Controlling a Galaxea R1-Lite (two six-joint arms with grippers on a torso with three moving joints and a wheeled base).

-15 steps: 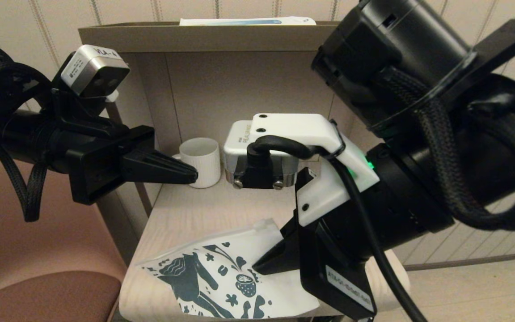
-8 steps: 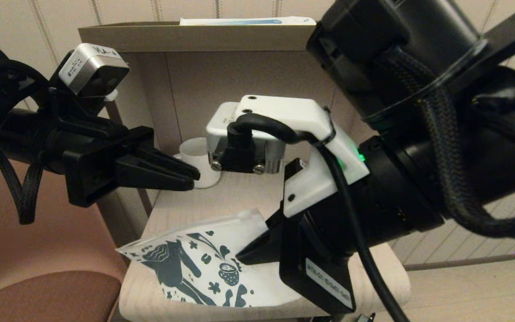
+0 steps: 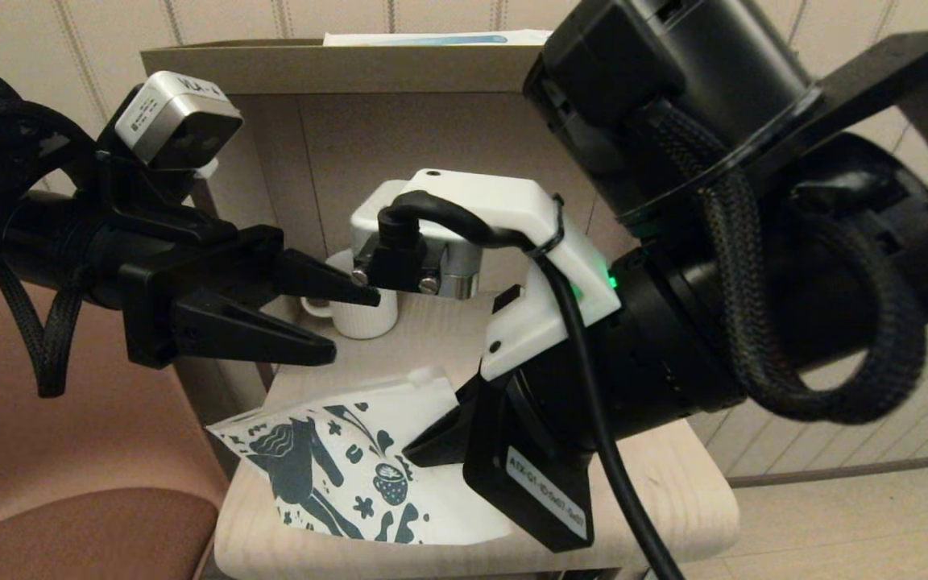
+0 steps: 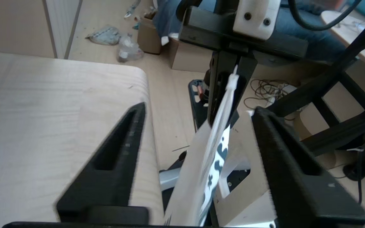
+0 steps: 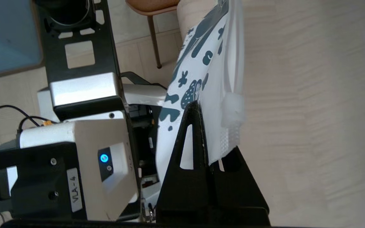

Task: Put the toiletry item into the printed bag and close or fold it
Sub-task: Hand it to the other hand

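I count one printed bag (image 3: 335, 475), white with dark teal figures, and I can make out one person-like figure on it along with a scatter of leaves and doodles too small and crowded for me to number. There is one white mug (image 3: 359, 310) standing at the back of the one pale wooden table (image 3: 673, 499), one long white-and-blue box (image 3: 432, 38) on the one shelf top above it, and one brown chair (image 3: 69, 483) off to my left. Of my own tools I count two: my left gripper (image 3: 347, 322) and my right gripper (image 3: 420, 447), each with two black fingers.
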